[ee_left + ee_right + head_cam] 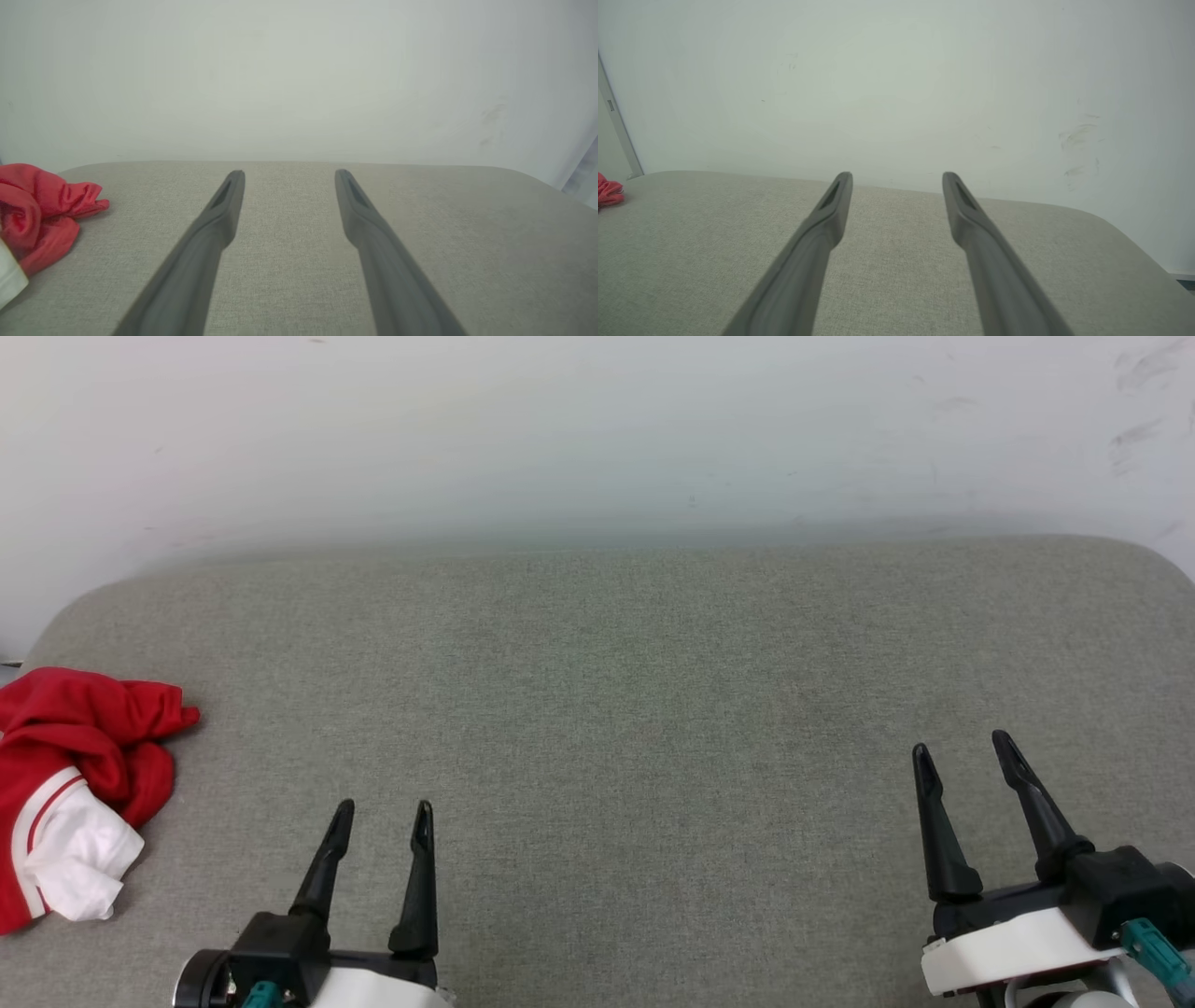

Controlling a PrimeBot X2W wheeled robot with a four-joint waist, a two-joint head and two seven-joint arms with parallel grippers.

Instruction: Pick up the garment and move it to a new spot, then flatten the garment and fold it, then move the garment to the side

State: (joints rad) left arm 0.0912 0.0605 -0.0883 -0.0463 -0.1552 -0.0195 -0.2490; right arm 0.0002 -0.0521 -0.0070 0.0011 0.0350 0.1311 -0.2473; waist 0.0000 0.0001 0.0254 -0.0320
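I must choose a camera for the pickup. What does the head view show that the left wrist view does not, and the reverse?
Head view adds: the right hand, open over the grey padded surface, and the striped trim on the garment. Left wrist view adds: the slots inside the fingers of the left hand and a pale bluish strip at its right edge. Shared: the crumpled garment at the left, the open left hand apart from it, the white wall.
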